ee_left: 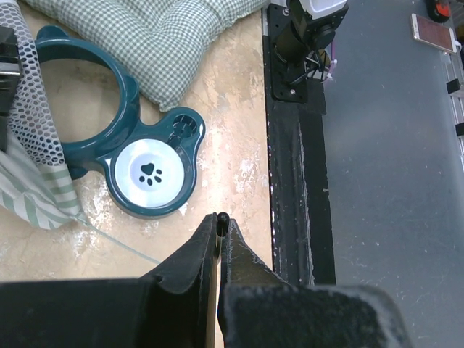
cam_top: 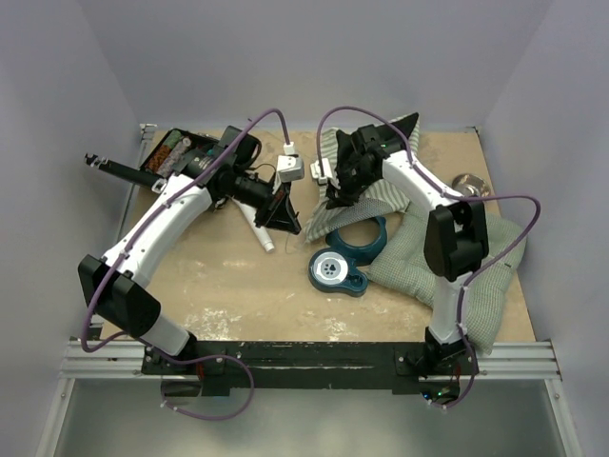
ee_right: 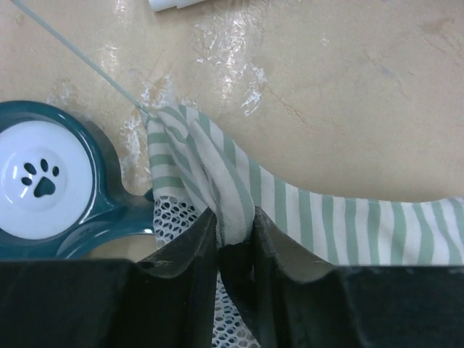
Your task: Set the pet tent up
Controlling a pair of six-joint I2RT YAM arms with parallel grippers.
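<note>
Pet tent (ee_right: 348, 217) lies collapsed against the teal double-bowl stand (ee_left: 129, 90), overlapping its open ring. Right gripper (ee_right: 233, 217) pinches a striped fabric fold above the stand; left gripper (ee_left: 219, 221), pressed together, hovers near it. Judged: 0 walls raised, so erection remains.

From above, my right arm (cam_top: 419, 186) covers much of the pet tent (cam_top: 326, 148); I can't make out what's in the far-left tray (cam_top: 150, 171)
</note>
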